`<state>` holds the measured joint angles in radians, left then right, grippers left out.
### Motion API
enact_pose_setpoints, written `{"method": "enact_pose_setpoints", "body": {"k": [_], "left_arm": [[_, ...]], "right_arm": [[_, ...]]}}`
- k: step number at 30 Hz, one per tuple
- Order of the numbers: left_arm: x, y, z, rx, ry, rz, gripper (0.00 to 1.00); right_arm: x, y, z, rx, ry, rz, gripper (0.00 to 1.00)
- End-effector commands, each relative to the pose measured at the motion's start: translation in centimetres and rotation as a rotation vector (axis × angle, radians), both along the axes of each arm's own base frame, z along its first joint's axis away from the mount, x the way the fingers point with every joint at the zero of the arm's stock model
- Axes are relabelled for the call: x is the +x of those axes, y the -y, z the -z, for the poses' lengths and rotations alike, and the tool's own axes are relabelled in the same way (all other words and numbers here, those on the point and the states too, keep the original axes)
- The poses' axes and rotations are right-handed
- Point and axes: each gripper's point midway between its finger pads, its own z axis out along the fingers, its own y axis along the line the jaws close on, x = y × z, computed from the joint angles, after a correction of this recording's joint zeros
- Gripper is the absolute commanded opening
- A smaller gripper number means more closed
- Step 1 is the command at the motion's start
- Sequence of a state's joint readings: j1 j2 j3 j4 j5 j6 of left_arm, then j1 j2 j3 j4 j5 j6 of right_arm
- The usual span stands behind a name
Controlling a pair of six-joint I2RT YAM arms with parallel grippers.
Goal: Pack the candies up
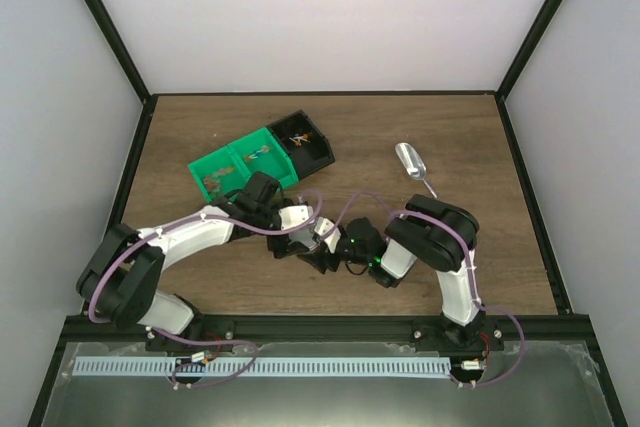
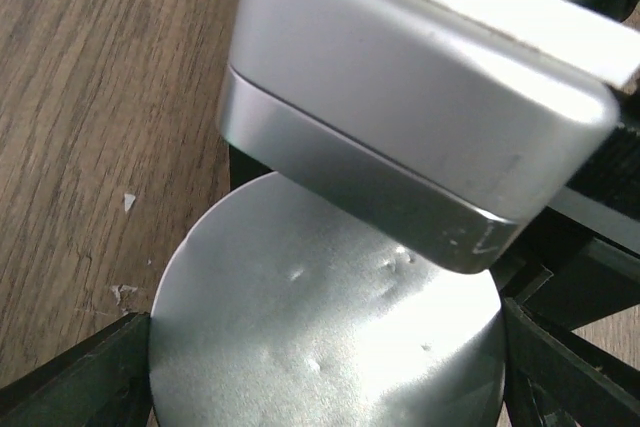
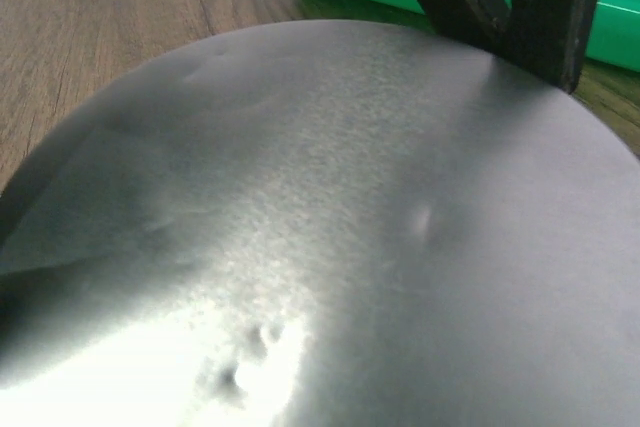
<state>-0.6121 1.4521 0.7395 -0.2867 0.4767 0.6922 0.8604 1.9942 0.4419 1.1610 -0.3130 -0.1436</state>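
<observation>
**Fig. Lid handling at mid-worktop; packing state unconfirmed**

Overhead view: both arms fold inward and their wrists meet near the middle of the worktop. The left gripper has its black fingers against opposite sides of the round grey lid, so it appears closed on the rim. The right gripper sits low at the right side of the lid. Its own fingers do not show in its wrist view, so its state cannot be told.

Progress: a few of the candies show as tiny specks in the black bin and in the compartments of the green tray beside it. Whatever lies beneath the lid is hidden, so it cannot be told whether any sweets are already packed there. The silver scoop lies alone on the wood, behind the right arm and well apart from both containers. Judged from this, the lid is in hand and the visible sweets are still to be moved.

Clearance: the green tray lies just beyond the lid's far edge, as the right wrist view shows, so travel in that direction is tight. Open wood remains to the right around the scoop and toward the far wall. The enclosure's black frame bounds the worktop on the left, right and far sides, and purple cables loop close above the two wrists.
</observation>
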Motion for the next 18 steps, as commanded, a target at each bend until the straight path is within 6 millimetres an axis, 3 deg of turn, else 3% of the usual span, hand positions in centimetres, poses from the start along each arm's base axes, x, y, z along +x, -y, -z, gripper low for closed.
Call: {"method": "enact_pose_setpoints", "body": {"k": [1, 4, 7, 11, 14, 18], "left_arm": [[-0.9, -0.7, 0.8, 0.040, 0.007, 0.096, 0.87], [-0.2, -1.0, -0.2, 0.010, 0.006, 0.034, 1.00], [0.0, -2.1, -1.2, -0.010, 0.017, 0.004, 1.00], [0.1, -3.6, -2.0, -0.015, 0.021, -0.038, 1.00], [0.3, -4.4, -2.3, -0.010, 0.029, -0.070, 1.00], [0.8, -5.1, -2.7, -0.015, 0.035, -0.114, 1.00]], "right_arm": [[-2.8, 1.4, 3.3, -0.100, -0.100, -0.082, 0.44], [-2.5, 1.6, 3.4, -0.107, -0.100, -0.063, 0.46], [-2.2, 1.7, 3.6, -0.110, -0.101, -0.048, 0.53], [-2.1, 1.7, 3.5, -0.105, -0.105, -0.046, 0.83], [-2.1, 1.8, 3.5, -0.105, -0.103, -0.040, 0.98], [-1.9, 2.1, 3.3, -0.111, -0.094, -0.024, 1.00]]}}
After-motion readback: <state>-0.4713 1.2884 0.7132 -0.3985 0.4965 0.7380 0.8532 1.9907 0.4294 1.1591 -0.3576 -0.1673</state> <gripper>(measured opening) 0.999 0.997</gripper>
